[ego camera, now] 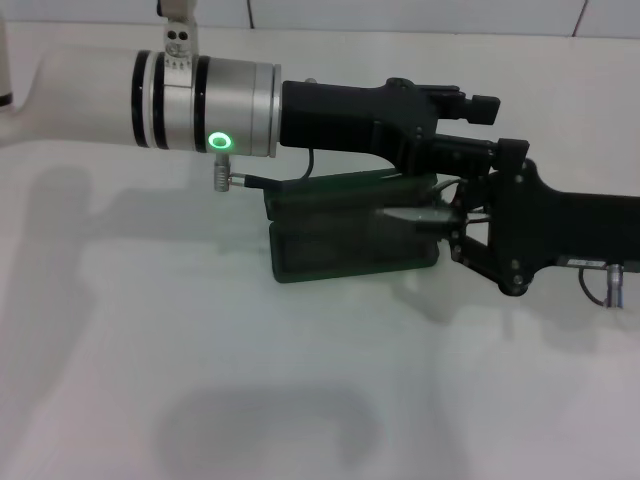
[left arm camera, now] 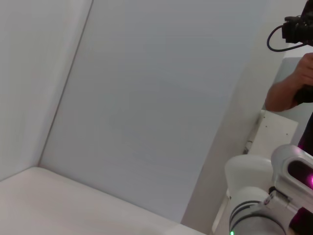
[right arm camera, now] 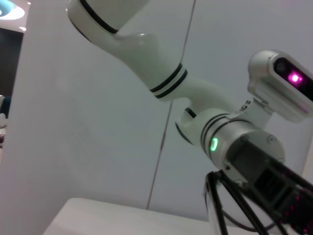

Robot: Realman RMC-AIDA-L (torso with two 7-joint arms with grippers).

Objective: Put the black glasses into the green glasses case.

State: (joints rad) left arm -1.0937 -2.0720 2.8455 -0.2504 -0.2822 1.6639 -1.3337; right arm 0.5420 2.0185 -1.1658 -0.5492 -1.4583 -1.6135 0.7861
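Now both arms meet over the open green case (ego camera: 350,250) on the table (ego camera: 200,380), the glasses hidden, frail things best held by the frame, the left gripper open, the right nearly closed.

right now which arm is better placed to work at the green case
Likely the right: the right gripper has its tip over the open green glasses case. The left gripper reaches across behind the case, above it.
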